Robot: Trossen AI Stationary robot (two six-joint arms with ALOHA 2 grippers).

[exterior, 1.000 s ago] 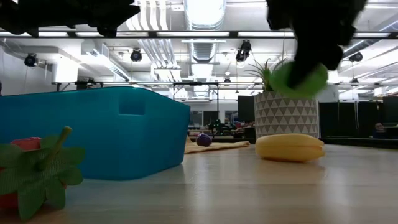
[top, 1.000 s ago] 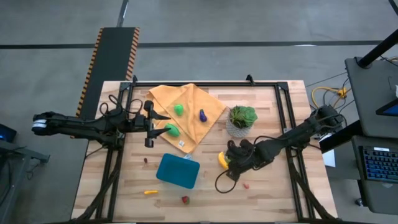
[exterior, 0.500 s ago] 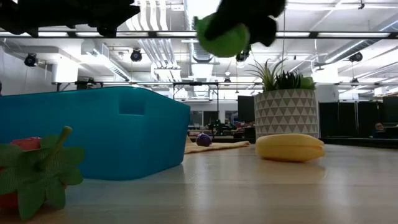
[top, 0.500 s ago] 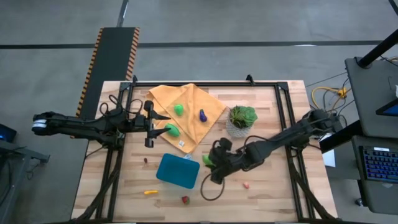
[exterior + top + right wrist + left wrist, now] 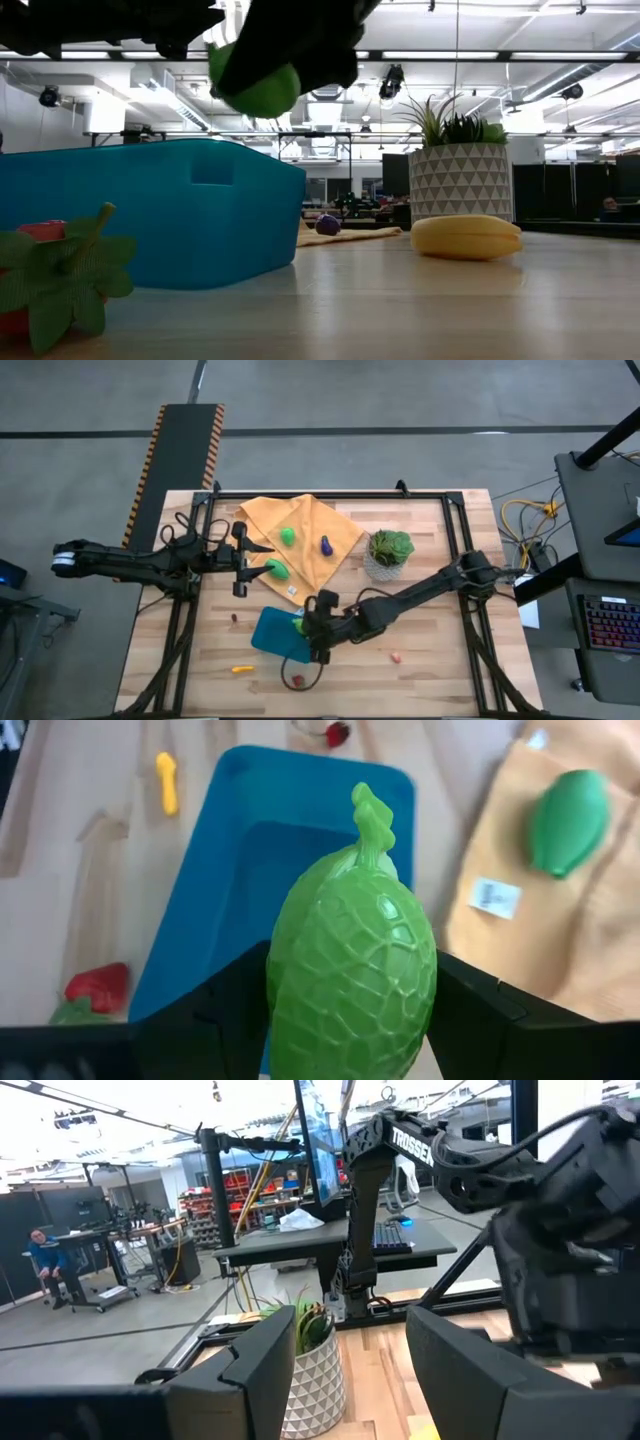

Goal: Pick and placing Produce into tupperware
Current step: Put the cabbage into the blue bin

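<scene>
Produce lay scattered over the wooden table (image 5: 430, 670) when we looked. We saw the right gripper (image 5: 352, 1020) poised above the teal tupperware (image 5: 275, 635), its two dark fingers (image 5: 215, 1010) closed on either side of a green, net-patterned fruit (image 5: 352, 970) with a curled stem. From the table-level camera that fruit (image 5: 258, 90) hung clear above the tupperware's (image 5: 150, 210) rim, not yet inside. We found the left gripper (image 5: 240, 563) over the near edge of the orange cloth (image 5: 320, 525), its fingers (image 5: 255, 1370) parted with nothing between them, just beside a green rounded piece (image 5: 277, 570) lying on the cloth. A second green piece (image 5: 288, 536) and a purple eggplant (image 5: 326, 545) also rested on the cloth, apart from each other. We noted a yellow banana (image 5: 466, 238) lying on the wood in front of the potted plant (image 5: 388, 553). A small yellow-orange piece (image 5: 242, 669), a red strawberry (image 5: 297, 681) and a pink piece (image 5: 397, 656) sat on the bare wood near the tupperware, none of them touching it. Nothing lay in the tupperware yet.
</scene>
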